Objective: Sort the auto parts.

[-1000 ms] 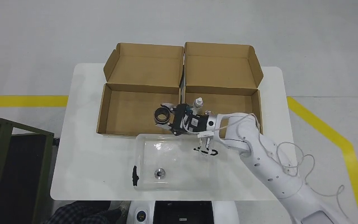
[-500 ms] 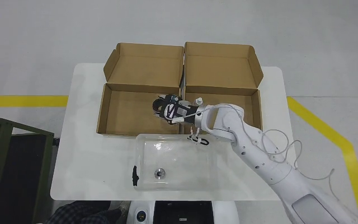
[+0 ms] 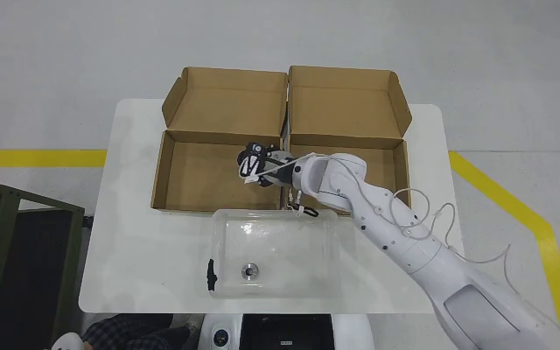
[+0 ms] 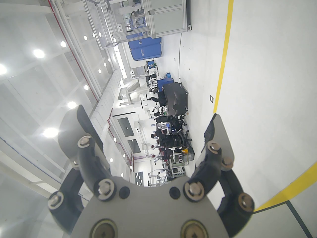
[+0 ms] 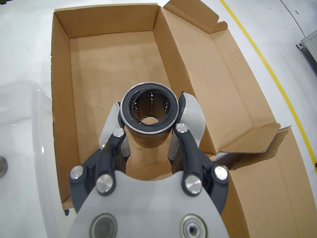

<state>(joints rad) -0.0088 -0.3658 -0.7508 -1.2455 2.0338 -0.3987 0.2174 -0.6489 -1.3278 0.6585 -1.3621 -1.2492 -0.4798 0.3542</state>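
Note:
My right gripper [image 5: 149, 118] [image 3: 255, 166] is shut on a black cylindrical linear bearing [image 5: 149, 112] [image 3: 252, 164] with a metal rim, held above the floor of the left cardboard box [image 3: 192, 175] [image 5: 104, 58], near that box's right wall. A small round metal part [image 3: 249, 271] [image 5: 3, 165] lies in the clear plastic tray [image 3: 289, 280] at the table's front. A black clip [image 3: 211, 276] sits at the tray's left edge. My left gripper [image 4: 148, 130] stands open, its fingers wide apart with nothing between them, pointing out at the room.
The right cardboard box [image 3: 385, 166] [image 5: 272, 199] stands beside the left one, both with lids folded back. A white arm link crosses the right box and the tray's far edge. The white table [image 3: 131, 219] has bare room left of the boxes.
My right gripper has carried the bearing a little farther back over the left box's floor. A small white part seen in the right box is now hidden by the arm.

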